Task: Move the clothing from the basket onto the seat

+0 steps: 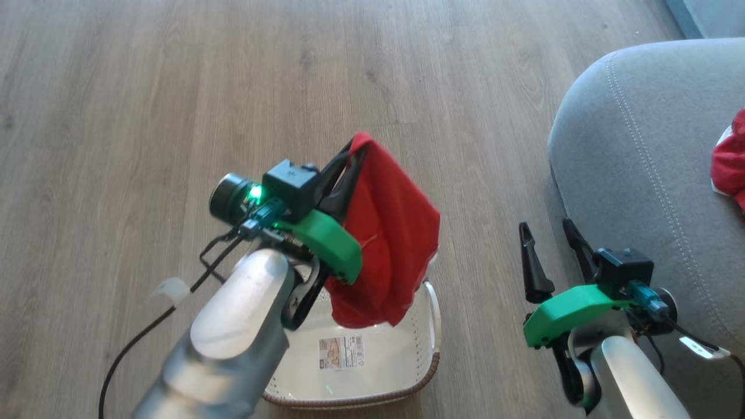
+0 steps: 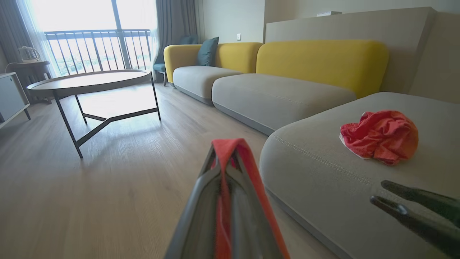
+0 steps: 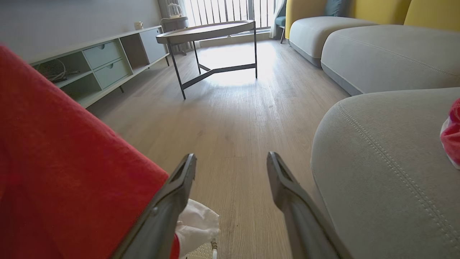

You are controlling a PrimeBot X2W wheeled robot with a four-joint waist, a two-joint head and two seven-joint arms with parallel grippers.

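Garment (image 1: pixel 396 233) was thin matt red cloth, faintly fuzzy up close. Basket (image 1: pixel 420 340) was smooth cream plastic with perforated walls, a slight sheen, a brown braided-look rim and a printed paper label (image 1: pixel 341 352) inside. Seat (image 1: pixel 628 163) was grey woven upholstery, matt and a bit coarse, with pale stitching; floor (image 1: pixel 174 87) was wood-grain planks, satin finish; left forearm (image 1: pixel 244 314) shell looked smooth glossy silver, its mount (image 1: pixel 329 241) matt green plastic; table (image 2: pixel 90 81) had a wood top on thin dark metal legs.
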